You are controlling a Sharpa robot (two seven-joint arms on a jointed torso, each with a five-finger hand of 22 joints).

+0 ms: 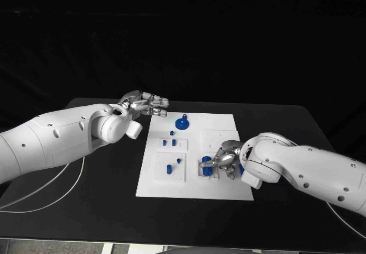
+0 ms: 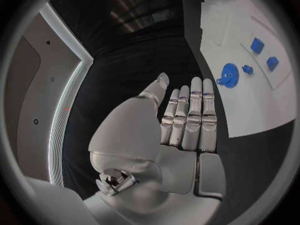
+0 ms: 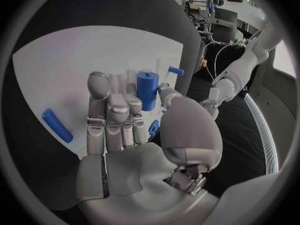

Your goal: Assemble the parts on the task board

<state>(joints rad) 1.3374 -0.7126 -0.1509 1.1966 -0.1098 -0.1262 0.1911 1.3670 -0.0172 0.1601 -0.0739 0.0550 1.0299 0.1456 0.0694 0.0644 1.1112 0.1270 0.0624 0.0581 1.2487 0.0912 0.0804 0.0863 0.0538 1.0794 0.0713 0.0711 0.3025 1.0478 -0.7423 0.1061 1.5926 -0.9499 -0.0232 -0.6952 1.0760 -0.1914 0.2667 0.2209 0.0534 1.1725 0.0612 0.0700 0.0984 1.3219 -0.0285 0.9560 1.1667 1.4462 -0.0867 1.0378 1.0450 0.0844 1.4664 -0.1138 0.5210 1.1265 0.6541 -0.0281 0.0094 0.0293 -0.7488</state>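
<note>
Pinching a blue cylinder, the right robot hand (fingers closed) overhangs the task board.

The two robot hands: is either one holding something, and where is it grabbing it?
The right hand pinches a blue cylinder by its side, over the white board. The left hand holds nothing.

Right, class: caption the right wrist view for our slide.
Right robot hand holding an upright blue cylinder over the white task board.
</note>
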